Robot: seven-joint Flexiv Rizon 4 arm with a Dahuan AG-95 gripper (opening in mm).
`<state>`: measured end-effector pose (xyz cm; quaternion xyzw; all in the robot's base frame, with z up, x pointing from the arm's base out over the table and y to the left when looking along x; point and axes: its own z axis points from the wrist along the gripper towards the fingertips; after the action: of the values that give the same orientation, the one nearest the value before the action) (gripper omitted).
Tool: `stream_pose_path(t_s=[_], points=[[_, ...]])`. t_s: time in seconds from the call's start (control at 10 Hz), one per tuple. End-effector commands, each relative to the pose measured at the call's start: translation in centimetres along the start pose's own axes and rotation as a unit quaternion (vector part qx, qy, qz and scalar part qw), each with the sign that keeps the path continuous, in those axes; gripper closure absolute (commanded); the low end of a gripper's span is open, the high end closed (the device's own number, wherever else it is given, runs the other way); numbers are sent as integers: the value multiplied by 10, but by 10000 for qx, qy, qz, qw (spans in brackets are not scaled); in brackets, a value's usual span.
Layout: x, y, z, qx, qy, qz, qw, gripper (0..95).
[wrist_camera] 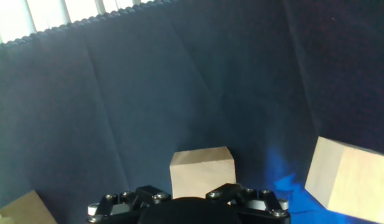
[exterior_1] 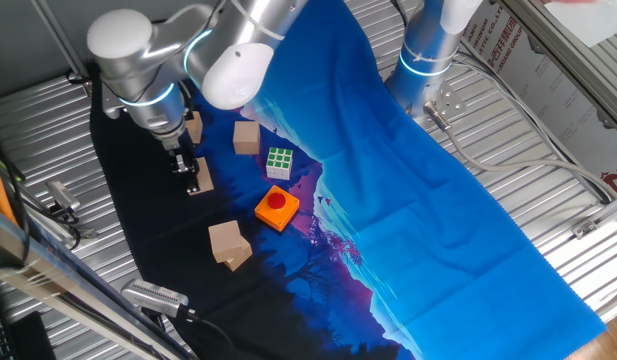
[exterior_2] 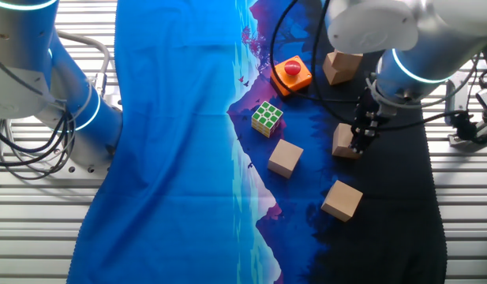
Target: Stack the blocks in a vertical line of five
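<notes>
Several light-tan wooden blocks lie on the dark cloth. My gripper [exterior_1: 187, 170] [exterior_2: 360, 145] hangs low against one block [exterior_1: 201, 178] [exterior_2: 343, 142], its fingers overlapping that block's edge. Whether they clasp it does not show. In the hand view this block [wrist_camera: 202, 170] sits dead centre just beyond the gripper's black body, and the fingertips are out of sight. Another block [exterior_1: 246, 137] [exterior_2: 285, 158] lies near the puzzle cube. A third [exterior_1: 194, 128] [exterior_2: 342, 199] is partly behind my arm in one fixed view. A block pile [exterior_1: 229, 244] [exterior_2: 342, 66] stands apart.
A green-and-white puzzle cube [exterior_1: 279, 162] [exterior_2: 267, 117] and a flat orange block with a red button [exterior_1: 277, 208] [exterior_2: 292, 74] sit where the dark cloth meets the blue cloth [exterior_1: 438, 200]. A second arm's base [exterior_1: 426, 55] [exterior_2: 69, 106] stands on the slatted metal table. Cables run near the edges.
</notes>
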<state>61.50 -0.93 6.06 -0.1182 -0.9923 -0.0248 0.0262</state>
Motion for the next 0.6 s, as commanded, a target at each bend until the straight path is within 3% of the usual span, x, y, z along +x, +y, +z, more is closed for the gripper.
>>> stream_pose_path(t_s=[0.1,0.2,0.3,0.4,0.5,0.6], points=[[1,0,-1,-106,69,-148,9998,190],[1,0,-1,-137,172,-257,9994,570],[1,0,-1,-163,409,-343,9984,950],[1,0,-1,-151,563,-367,9976,950],[1,0,-1,-24,709,-381,9968,950],[1,0,-1,375,769,-580,9946,950]])
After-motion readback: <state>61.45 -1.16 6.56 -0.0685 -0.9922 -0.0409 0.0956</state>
